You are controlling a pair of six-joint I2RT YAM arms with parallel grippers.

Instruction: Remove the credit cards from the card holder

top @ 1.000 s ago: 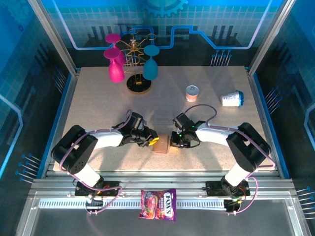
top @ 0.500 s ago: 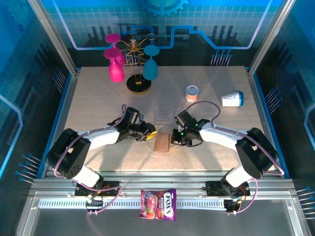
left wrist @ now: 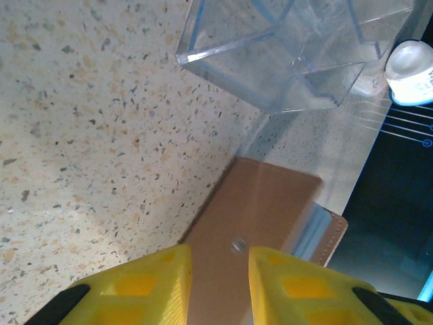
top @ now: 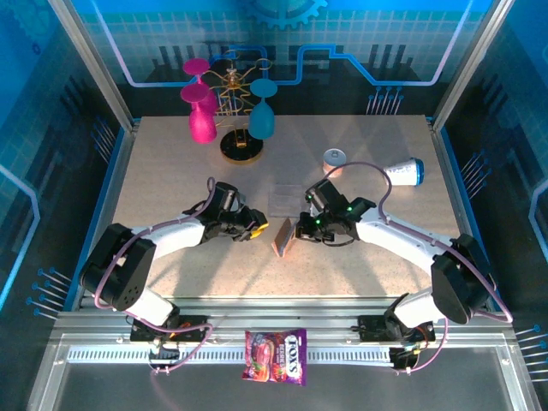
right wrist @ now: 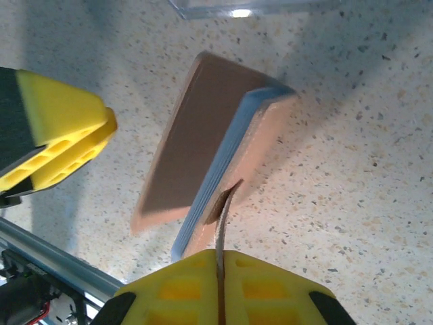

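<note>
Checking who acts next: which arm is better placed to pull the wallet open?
Left, probably. The right pincer is shut on one flap of the wallet, propping it tilted; the left pincer is free, slightly open, pointing at the outer cover.

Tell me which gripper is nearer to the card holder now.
Right. The right gripper is shut on a thin flap of the card holder, which stands tilted on edge. The left gripper sits just off its left side, jaws slightly apart, not touching.
</note>
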